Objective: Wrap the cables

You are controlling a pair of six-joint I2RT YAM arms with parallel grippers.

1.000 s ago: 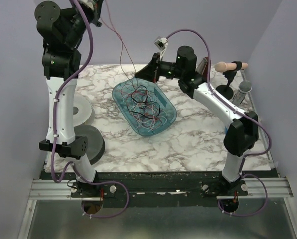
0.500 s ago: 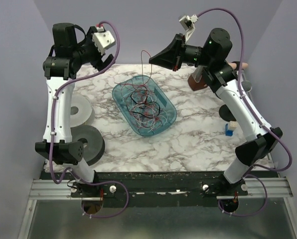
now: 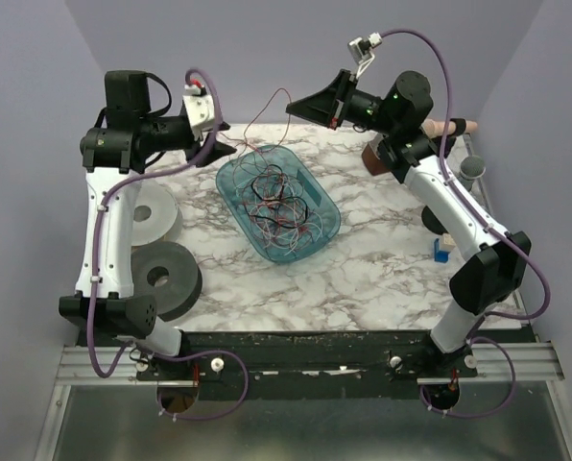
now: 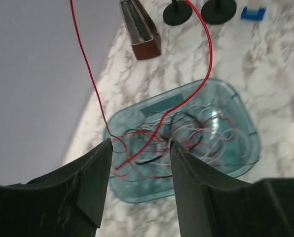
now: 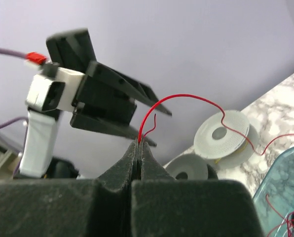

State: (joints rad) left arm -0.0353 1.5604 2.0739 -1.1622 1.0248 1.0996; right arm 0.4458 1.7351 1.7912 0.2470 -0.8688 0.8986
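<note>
The cables [image 3: 281, 204] lie as a tangle of thin red, black and white loops in a clear blue tray [image 3: 230, 187], which also fills the left wrist view [image 4: 137, 190]. My right gripper [image 3: 291, 104] hangs above the tray's far edge. It is shut [image 5: 139, 141] on a red wire [image 5: 181, 96] that arcs away and drops into the tangle [image 4: 186, 138]. The same red wire [image 4: 87, 64] rises past my left gripper [image 4: 139, 148]. That gripper [image 3: 224, 149] is open by the tray's far left corner, with the red wire between its fingers.
Two grey spools [image 3: 152, 216] [image 3: 166, 279] lie left of the tray. A brown box [image 3: 374, 154], black-footed stands [image 3: 470, 171] and a small blue block [image 3: 443, 252] stand on the right side of the marble table.
My left gripper has come down from high at the back to the tray's far left corner and opened, letting go of its wire. My right gripper has risen from the tray with the red wire.
</note>
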